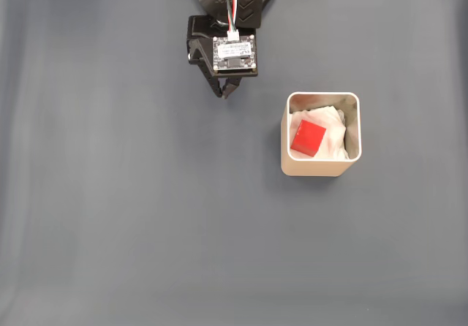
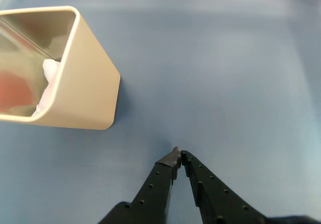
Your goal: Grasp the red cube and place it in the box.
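Look at your arm in the fixed view: it reaches down from the top edge, folded close to its base, with the gripper pointing toward the bottom of the picture and hanging over the bare grey table. A small circuit board with white and red wires sits on top of the wrist. In the wrist view the gripper comes in from the bottom edge, its two black fingers drawn together so the tips meet, clenched on nothing.

You'll find the red cube inside the box, resting on the crumpled white lining, toward the box's left side in the fixed view. The cube is turned slightly, so its edges sit a little askew to the box walls; being a cube, it has no long axis. The box stands upright, open side up, to the right of the gripper and apart from it. In the wrist view the box lies at the upper left, with a red blur inside it.
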{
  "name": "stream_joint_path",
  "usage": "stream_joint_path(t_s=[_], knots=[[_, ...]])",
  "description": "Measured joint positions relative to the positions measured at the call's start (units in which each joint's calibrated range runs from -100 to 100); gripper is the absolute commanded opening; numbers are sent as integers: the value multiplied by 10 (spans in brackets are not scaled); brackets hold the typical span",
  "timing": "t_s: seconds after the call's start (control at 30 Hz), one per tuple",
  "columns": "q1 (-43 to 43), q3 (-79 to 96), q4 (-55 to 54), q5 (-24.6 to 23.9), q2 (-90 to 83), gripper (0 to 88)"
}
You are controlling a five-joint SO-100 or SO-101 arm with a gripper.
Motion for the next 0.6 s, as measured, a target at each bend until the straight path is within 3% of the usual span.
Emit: stream_joint_path(t_s=[0.6], knots=[[-2,110,53,-1,-93,1]])
